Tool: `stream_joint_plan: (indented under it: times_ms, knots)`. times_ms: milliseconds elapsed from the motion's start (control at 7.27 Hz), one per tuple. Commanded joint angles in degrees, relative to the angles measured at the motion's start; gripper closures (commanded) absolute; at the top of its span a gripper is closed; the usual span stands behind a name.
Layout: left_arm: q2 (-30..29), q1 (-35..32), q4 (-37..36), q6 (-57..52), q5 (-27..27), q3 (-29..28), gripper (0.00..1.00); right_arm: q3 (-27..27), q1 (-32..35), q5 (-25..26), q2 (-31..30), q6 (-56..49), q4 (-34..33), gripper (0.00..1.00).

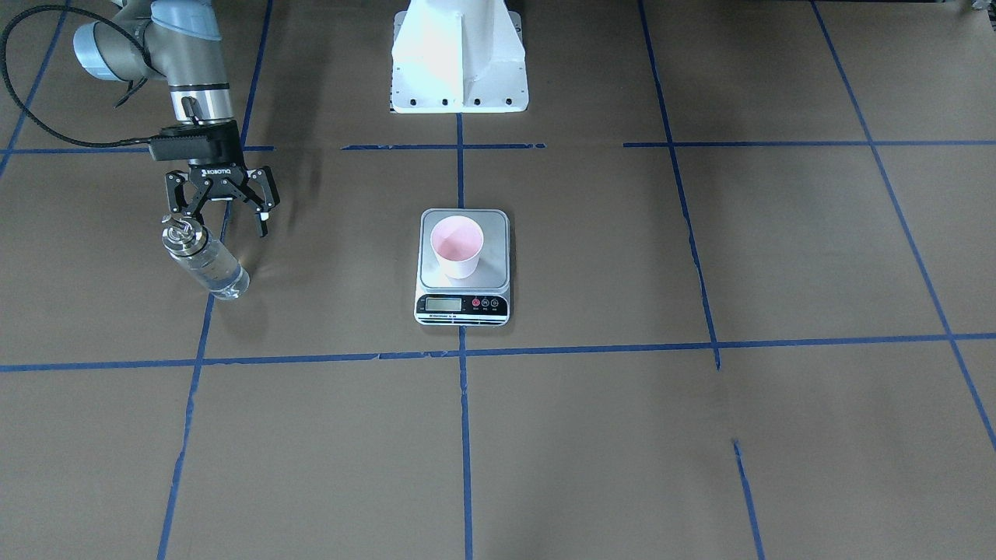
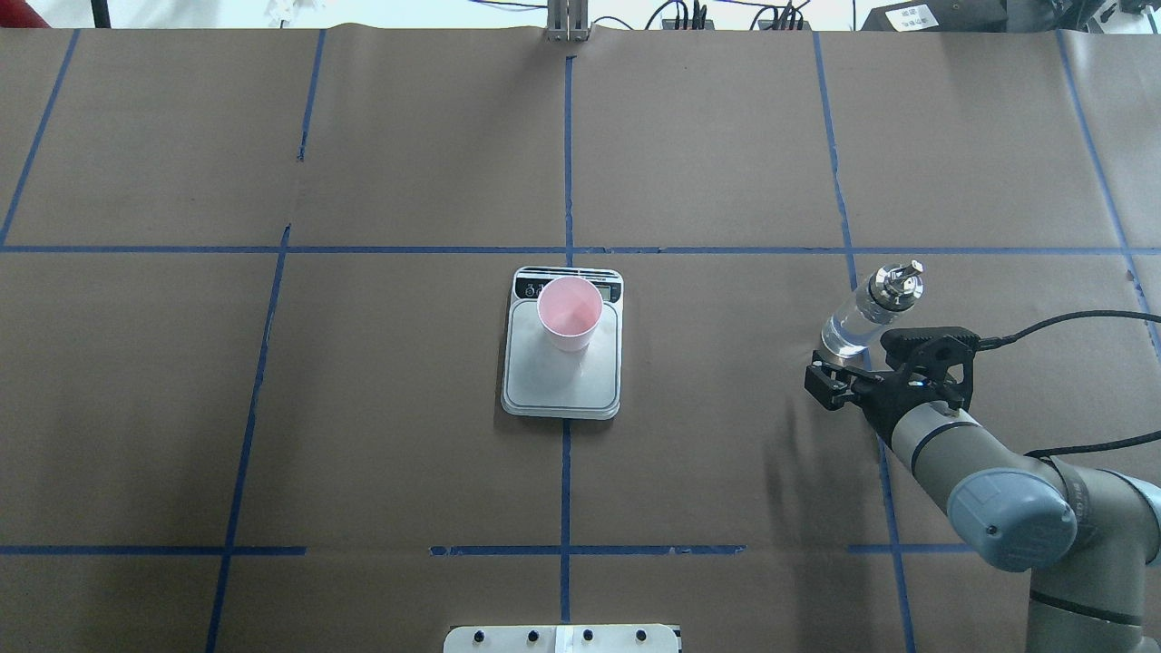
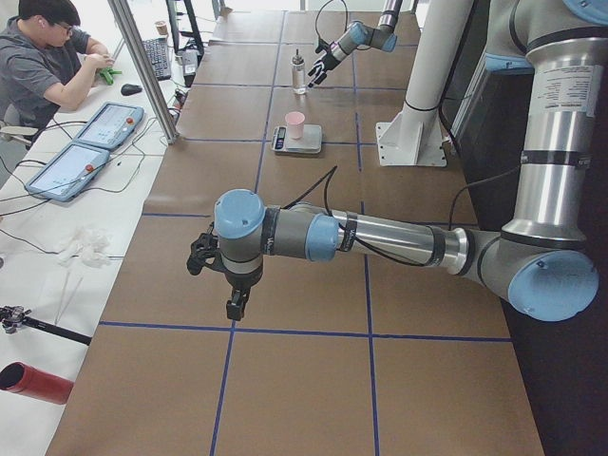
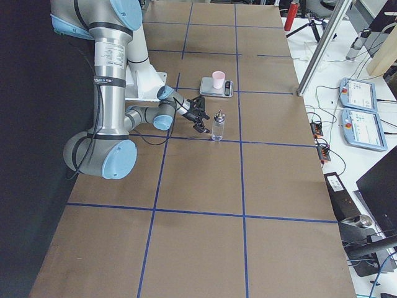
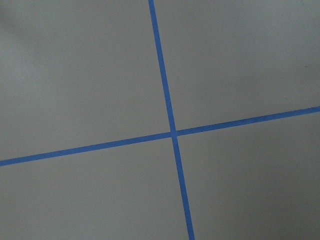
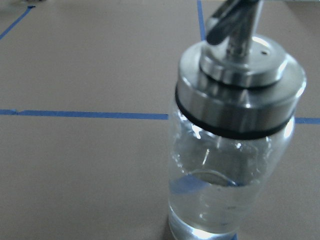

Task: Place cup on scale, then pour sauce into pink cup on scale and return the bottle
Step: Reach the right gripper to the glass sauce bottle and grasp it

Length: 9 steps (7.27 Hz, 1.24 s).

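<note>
Biggest worry imo: the right gripper (image 1: 220, 219) sits with jaws spread just beside the upright bottle (image 1: 204, 260), well off to the robot's right of the scale (image 1: 492, 268). A finger clipping that tall glass off-centre could tip it and dump the sauce (image 6: 215, 200). The cup (image 1: 457, 245) stands on the scale's plate, toward the display end, with open table (image 1: 334, 257) from scale to bottle and no edge close. The left gripper (image 3: 217, 280) hangs far off the scale's other side, and it's open.

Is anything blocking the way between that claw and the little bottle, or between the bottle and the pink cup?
Nothing visible. The right claw hangs open close by the bottle, with no object between them. Only table surface lies between the bottle and the cup on the scale.
</note>
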<state>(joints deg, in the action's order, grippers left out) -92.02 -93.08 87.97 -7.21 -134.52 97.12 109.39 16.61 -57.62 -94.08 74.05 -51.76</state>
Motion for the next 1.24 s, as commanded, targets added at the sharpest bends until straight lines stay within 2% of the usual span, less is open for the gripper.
stream_joint_plan:
  times_ms: [0, 688, 1100]
  knots:
    - [0.00, 0.00, 0.19, 0.00, -0.04, 0.00, 0.00, -1.20, 0.18, 3.55, 0.66, -0.84, 0.08, 0.00]
    - [0.00, 0.00, 0.28, 0.00, -0.04, 0.00, 0.00, -1.55, 2.29, 6.03, 1.36, -0.93, 0.08, 0.00]
    - [0.00, 0.00, 0.28, 0.00, -0.04, 0.00, 0.00, -3.65, 2.90, 7.43, 2.85, -0.84, 0.08, 0.00]
